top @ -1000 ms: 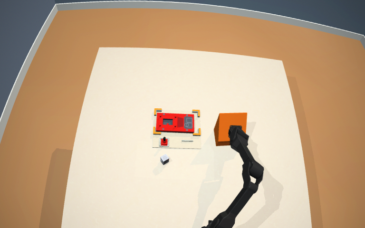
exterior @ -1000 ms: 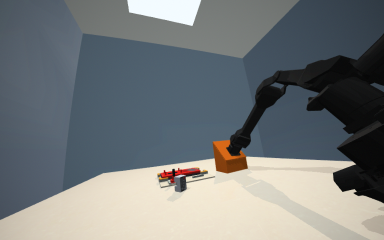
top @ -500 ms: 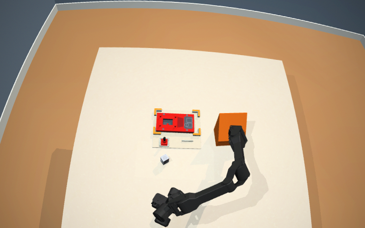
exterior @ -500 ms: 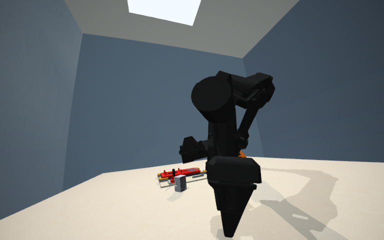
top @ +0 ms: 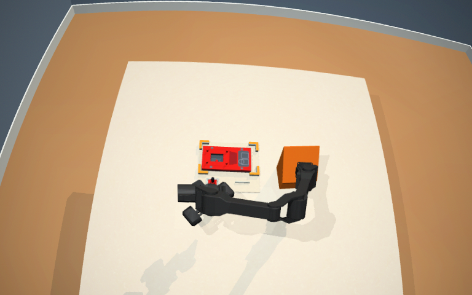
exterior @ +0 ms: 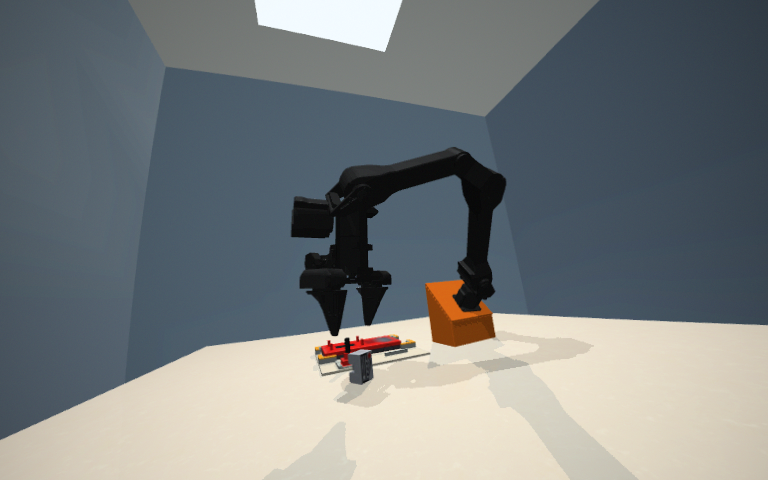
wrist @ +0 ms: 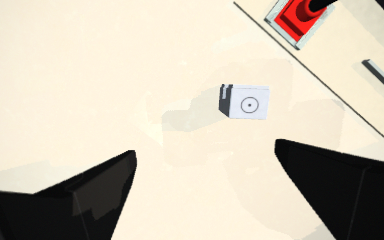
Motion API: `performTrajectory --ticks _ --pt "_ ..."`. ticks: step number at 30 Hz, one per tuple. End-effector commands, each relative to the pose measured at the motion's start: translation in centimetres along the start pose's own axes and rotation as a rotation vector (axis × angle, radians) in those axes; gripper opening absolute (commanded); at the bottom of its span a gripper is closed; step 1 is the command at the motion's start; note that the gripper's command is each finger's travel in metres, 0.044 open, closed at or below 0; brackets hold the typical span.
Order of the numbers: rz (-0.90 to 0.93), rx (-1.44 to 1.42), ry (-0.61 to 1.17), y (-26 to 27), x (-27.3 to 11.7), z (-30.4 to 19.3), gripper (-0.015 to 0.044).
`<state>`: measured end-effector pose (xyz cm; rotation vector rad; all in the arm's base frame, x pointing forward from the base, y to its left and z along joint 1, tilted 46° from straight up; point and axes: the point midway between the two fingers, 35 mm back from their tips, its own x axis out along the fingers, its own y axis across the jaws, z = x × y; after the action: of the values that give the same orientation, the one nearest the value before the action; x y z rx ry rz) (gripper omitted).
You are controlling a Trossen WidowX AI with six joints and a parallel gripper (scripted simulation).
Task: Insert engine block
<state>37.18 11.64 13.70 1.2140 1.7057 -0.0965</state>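
The grey engine block (exterior: 360, 366) (wrist: 249, 104) stands upright on the table, beside the board's front edge; in the top view the arm hides it. The wrist view shows its pale top with a circle mark and a dark slotted side facing left. The red car body (top: 236, 164) (exterior: 378, 344) lies on the board, its opening (top: 216, 157) at the left with a small red rib at the near edge. My gripper (exterior: 351, 330) (wrist: 205, 151) is open and empty, pointing down above the table; the block appears beyond the fingertips in the wrist view.
Orange corner brackets (top: 256, 170) surround the car body on the pale board (top: 250, 187). A red piece with a black peg (top: 211, 180) (exterior: 346, 346) (wrist: 301, 17) stands at the board's near left, and a thin grey bar (top: 242, 182) (wrist: 374, 71) lies right of it. The orange base block (top: 290, 166) (exterior: 472, 332) carries the arm.
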Motion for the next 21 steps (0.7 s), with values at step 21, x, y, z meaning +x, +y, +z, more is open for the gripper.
performTrajectory --ticks 21 --pt "0.005 0.114 0.082 -4.5 3.3 2.3 0.044"
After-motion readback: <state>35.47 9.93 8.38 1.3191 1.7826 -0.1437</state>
